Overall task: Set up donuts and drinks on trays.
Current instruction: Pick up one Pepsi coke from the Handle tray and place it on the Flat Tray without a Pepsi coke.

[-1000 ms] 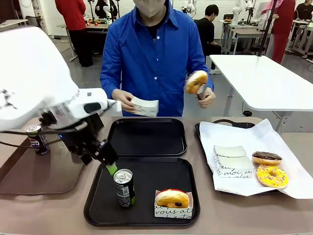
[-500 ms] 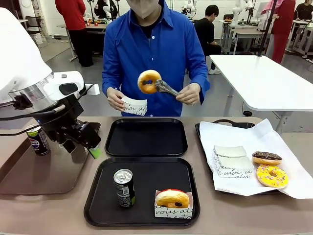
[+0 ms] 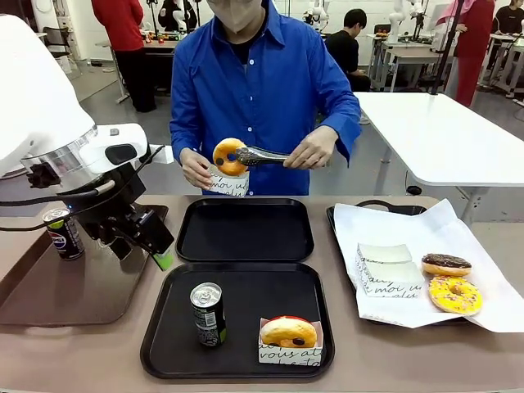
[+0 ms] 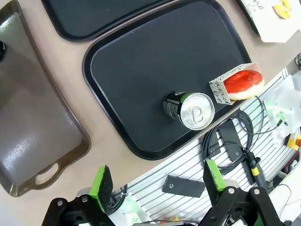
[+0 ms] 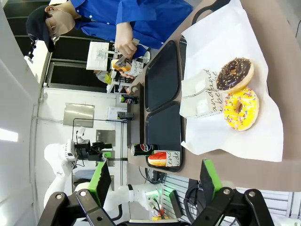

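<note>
Standing on the near tray (image 3: 164, 327): a can (image 3: 208, 314) upright at its left, a sleeved donut (image 3: 288, 333) at its right.
Far tray (image 3: 246, 231): just beyond the near tray, rims side by side.
Left gripper (image 3: 147, 252): above the table, between the brown tray (image 3: 65, 303) and the near tray.
Second can (image 3: 62, 232): upright at the brown tray's far left.
Person: tongs (image 3: 264, 155) pinch a glazed donut (image 3: 228, 156) above a paper sleeve (image 3: 227, 185) held in the other hand (image 3: 196, 168).
White paper (image 3: 385, 225): at the right, bearing a chocolate donut (image 3: 446, 264), a sprinkled donut (image 3: 455, 295) and a stack of sleeves (image 3: 389, 270).
Left wrist view, jaws: spread wide, nothing between them; the can and sleeved donut sit on the near tray beyond.
Right wrist view, right gripper (image 5: 154, 181): jaws spread wide, nothing between them; the chocolate and sprinkled donuts lie beyond on the white paper.
</note>
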